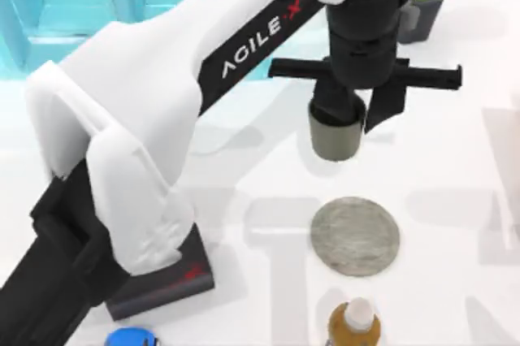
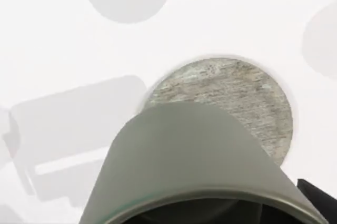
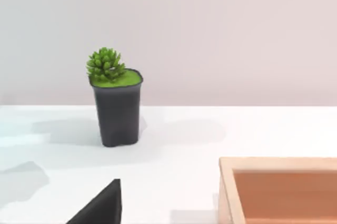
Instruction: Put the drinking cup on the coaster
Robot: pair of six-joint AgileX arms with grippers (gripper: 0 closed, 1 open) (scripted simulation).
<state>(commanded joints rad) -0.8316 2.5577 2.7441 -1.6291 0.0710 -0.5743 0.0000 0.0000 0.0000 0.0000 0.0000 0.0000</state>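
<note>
Grey drinking cup hangs upright from the left gripper above the white table, its rim gripped between the black fingers and its base clear of the coaster. Seen from above, the cup sits beyond the mottled stone-like disc, toward the table's far edge, apart from it. In the left wrist view the cup's wall looms close, with the coaster on the table beneath and slightly ahead. The claw is clamped on the cup near its lip.

By its plain matte look, the cup seems rigid and light, probably not slippery, and a hold at the rim should carry it without tilt; a pinch lower on the smooth wall might be steadier. The coaster is much wider than the cup, leaving room for error in the landing.

A black plant pot with green leaves stands at the back, a small brown bottle near the front edge. The right arm is parked off to the right, its gripper's state impossible to tell.
</note>
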